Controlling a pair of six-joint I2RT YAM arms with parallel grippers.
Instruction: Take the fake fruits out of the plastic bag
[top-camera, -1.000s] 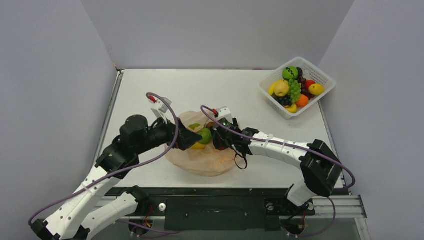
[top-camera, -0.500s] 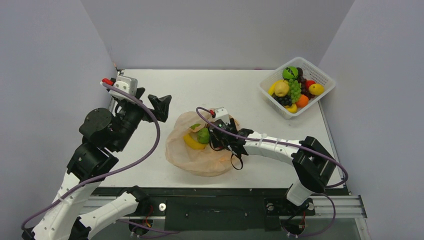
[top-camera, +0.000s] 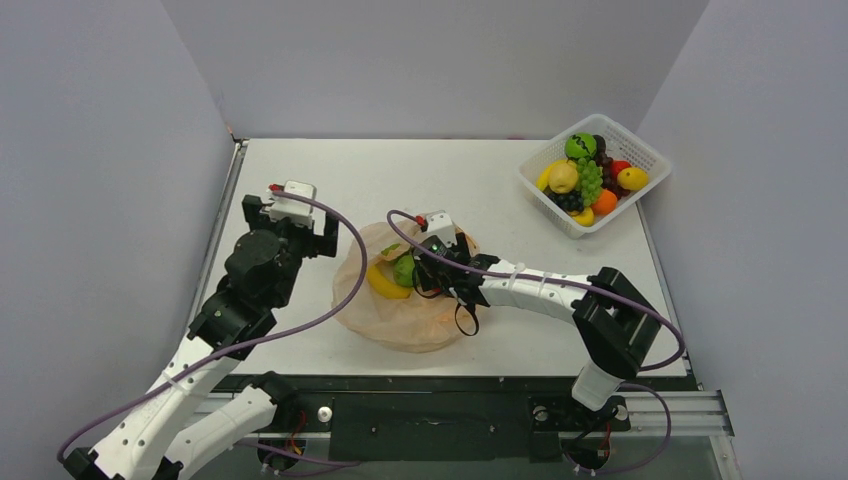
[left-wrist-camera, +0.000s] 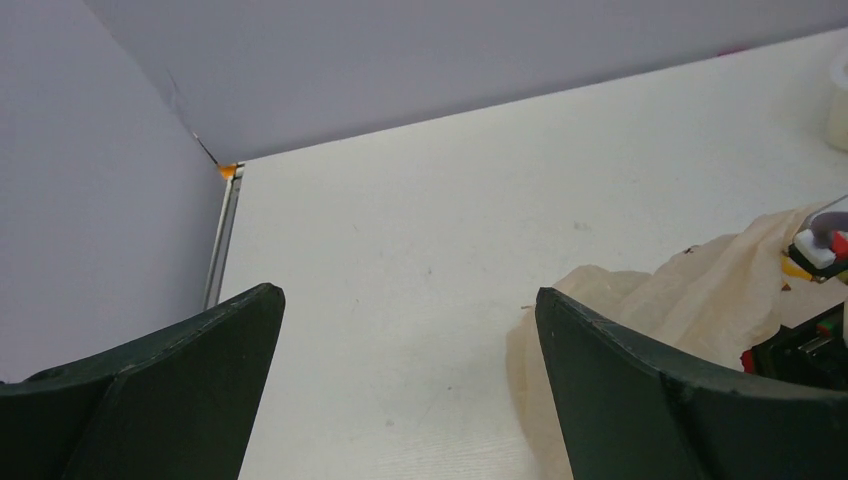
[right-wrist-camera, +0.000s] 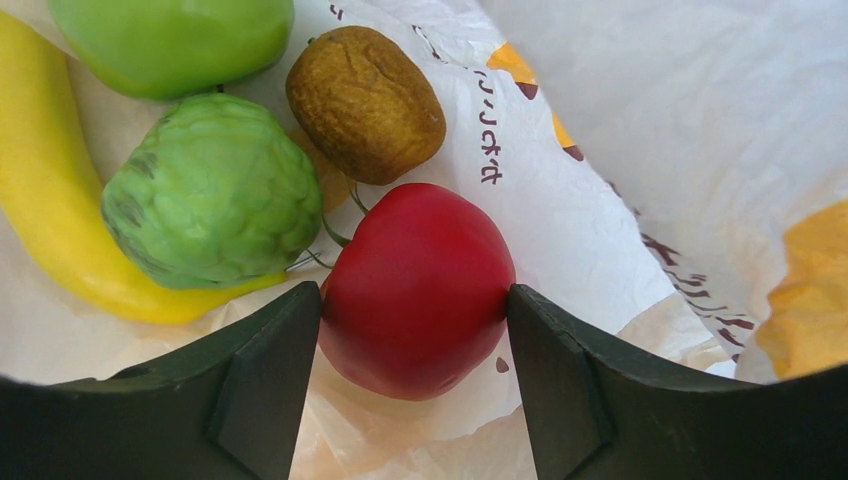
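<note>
The peach-orange plastic bag (top-camera: 400, 322) lies open at the table's middle. My right gripper (top-camera: 428, 280) is inside its mouth. In the right wrist view the right gripper (right-wrist-camera: 413, 300) has both fingers pressed against the sides of the red apple (right-wrist-camera: 415, 285), which rests on the bag's bottom (right-wrist-camera: 650, 120). Beside it lie a bumpy green fruit (right-wrist-camera: 215, 190), a smooth green apple (right-wrist-camera: 170, 40), the yellow banana (right-wrist-camera: 50, 220) and a small brownish fruit (right-wrist-camera: 365, 100). My left gripper (top-camera: 325, 235) is open and empty, left of the bag; in the left wrist view it (left-wrist-camera: 410, 295) faces bare table with the bag's edge (left-wrist-camera: 690, 290) at the right.
A white lattice basket (top-camera: 622, 207) full of other toy fruits stands at the back right corner. Grey walls close the table on the left, back and right. The right arm's cable loops over the bag's far side.
My left gripper swung up and left from near the bag, then came back toward the bag's left side. My right gripper stayed about where it was in the bag.
</note>
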